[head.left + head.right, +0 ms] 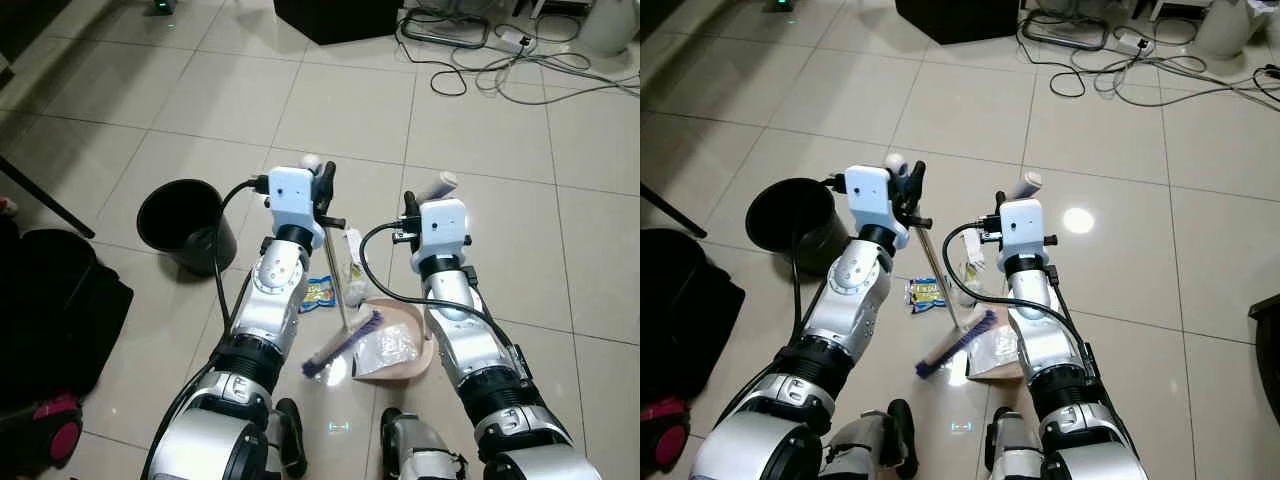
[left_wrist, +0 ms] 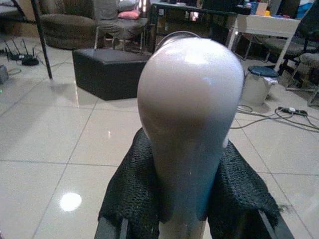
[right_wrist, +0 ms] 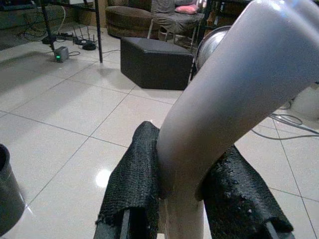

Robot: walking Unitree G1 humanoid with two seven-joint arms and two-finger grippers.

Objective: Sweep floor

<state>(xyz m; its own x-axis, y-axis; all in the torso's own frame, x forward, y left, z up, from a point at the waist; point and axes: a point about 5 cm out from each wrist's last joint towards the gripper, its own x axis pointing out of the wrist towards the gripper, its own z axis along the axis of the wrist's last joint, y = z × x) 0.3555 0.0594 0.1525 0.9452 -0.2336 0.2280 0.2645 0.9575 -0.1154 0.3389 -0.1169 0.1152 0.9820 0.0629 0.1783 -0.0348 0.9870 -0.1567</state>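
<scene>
Both tools were at work high over the tiled floor [image 1: 480,200]. Left tool [image 1: 322,190], at the end of a silver arm bent up from the elbow, was clamped around the upper end of the broom [image 1: 342,345] handle; from the left wrist camera its black fingers [image 2: 132,194] pressed against both sides of the pale rounded knob. That handle slanted down from the tool to the purple bristles, which rested on the floor just ahead of the robot's feet. Right tool [image 1: 425,205], on an arm likewise raised and reaching forward, was closed on the pale upright handle of the dustpan [image 1: 395,350]; its fingers [image 3: 137,174] squeezed the handle from either side. That pan sat flat on the floor beside the bristles, touching them, with a clear plastic bag [image 1: 385,347] lying in it. Just beyond the broom head lay a yellow-and-blue wrapper [image 1: 319,293] and some white scraps [image 1: 352,262]. Near the left arm's outer side stood a black bin [image 1: 185,225]. Cables [image 1: 480,65] lay tangled on the far tiles.
</scene>
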